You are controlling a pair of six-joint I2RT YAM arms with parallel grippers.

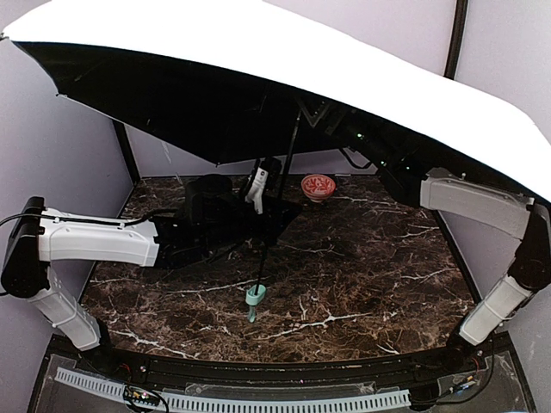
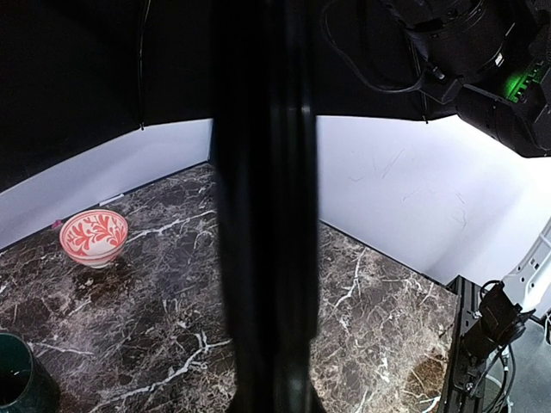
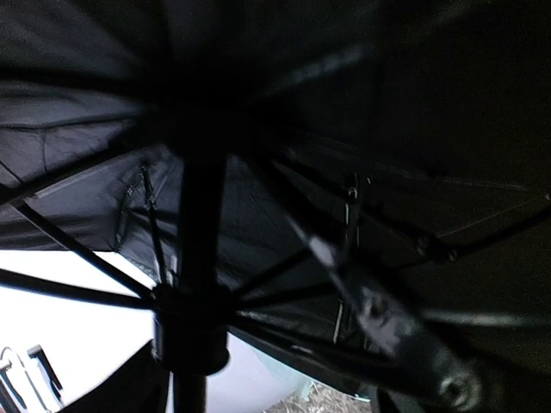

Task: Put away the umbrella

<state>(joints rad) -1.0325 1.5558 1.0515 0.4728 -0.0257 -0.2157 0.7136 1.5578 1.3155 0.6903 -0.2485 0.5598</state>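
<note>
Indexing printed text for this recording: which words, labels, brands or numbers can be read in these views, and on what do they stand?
No text can be read in any view.
Umbrella: plain pale canopy with black lining, no print showing.
Bowl: red leaf pattern only, no letters.
Circuit board at the rig's near edge: a yellow marking, too small to read.

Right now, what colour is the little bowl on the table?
The bowl is white with a red leafy pattern; the left wrist view shows it best.
</note>
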